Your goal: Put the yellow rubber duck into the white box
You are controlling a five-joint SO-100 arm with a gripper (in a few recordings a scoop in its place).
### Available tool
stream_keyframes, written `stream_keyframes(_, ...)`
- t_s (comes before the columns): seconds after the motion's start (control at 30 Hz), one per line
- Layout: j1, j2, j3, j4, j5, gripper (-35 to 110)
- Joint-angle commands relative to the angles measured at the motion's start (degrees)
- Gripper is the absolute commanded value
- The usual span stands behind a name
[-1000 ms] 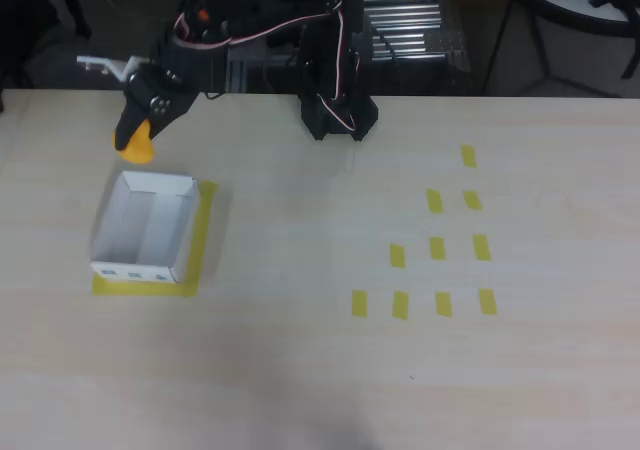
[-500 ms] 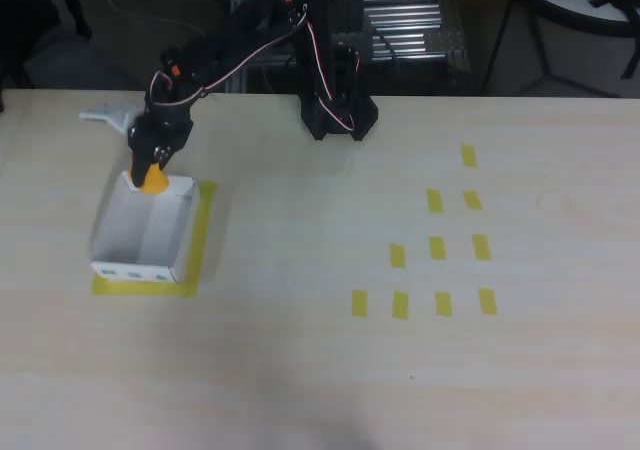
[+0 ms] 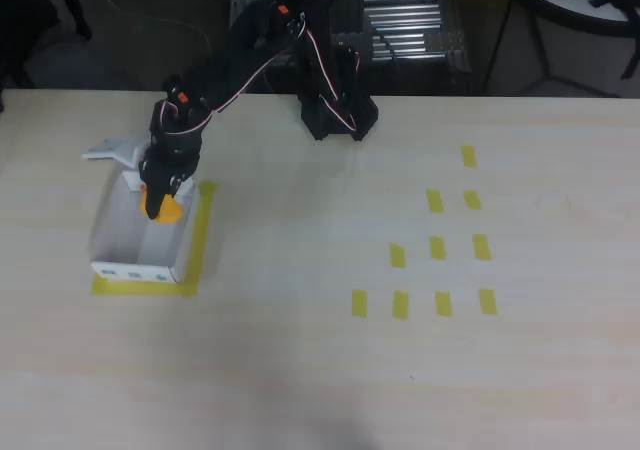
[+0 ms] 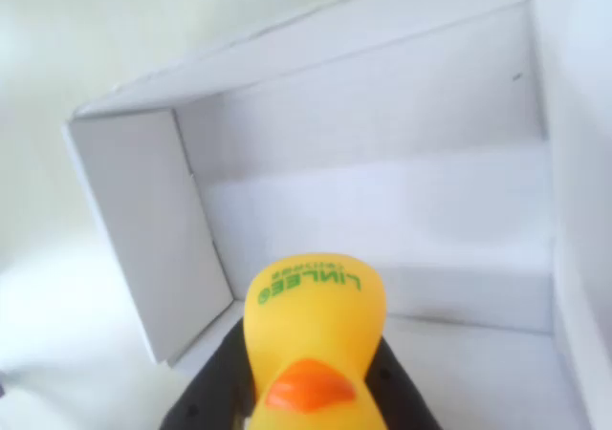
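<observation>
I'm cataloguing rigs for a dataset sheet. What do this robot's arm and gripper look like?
The arm is black, with small orange dots on its joints and red-and-white cables looping along its links down to a black base. The gripper has dark fingers and a white flat plate jutting sideways.

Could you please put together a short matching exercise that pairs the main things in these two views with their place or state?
Things:
1. yellow rubber duck
2. white box
3. gripper
4. short yellow tape strips

Places or states:
A. open-topped, sitting on a yellow taped rectangle at the left of the overhead view
B. stuck flat on the table at the right of the overhead view
C. held over the box's inside, green lettering showing in the wrist view
D. shut on the toy, above the box

Pairs: 1-C, 2-A, 3-D, 4-B
</observation>
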Motion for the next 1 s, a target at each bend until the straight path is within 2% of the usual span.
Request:
stream_keyframes(0.0, -0.62, -0.09, -5.27, 0.09, -1.41, 0)
stream_keyframes(0.2, -0.62, -1.67, -4.92, -2.11, -1.41, 3)
stream_keyframes(0.53, -0.18, -1.76, -4.22, -5.27, -1.32, 23)
stream_keyframes(0.73, -0.26, -1.76, -3.87, -6.59, -1.05, 23)
stream_keyframes(0.83, -0.53, -1.58, -3.96, -6.86, -0.88, 17)
stream_keyframes(0.97, -1.93, 0.62, -7.91, -4.13, 5.45, 10)
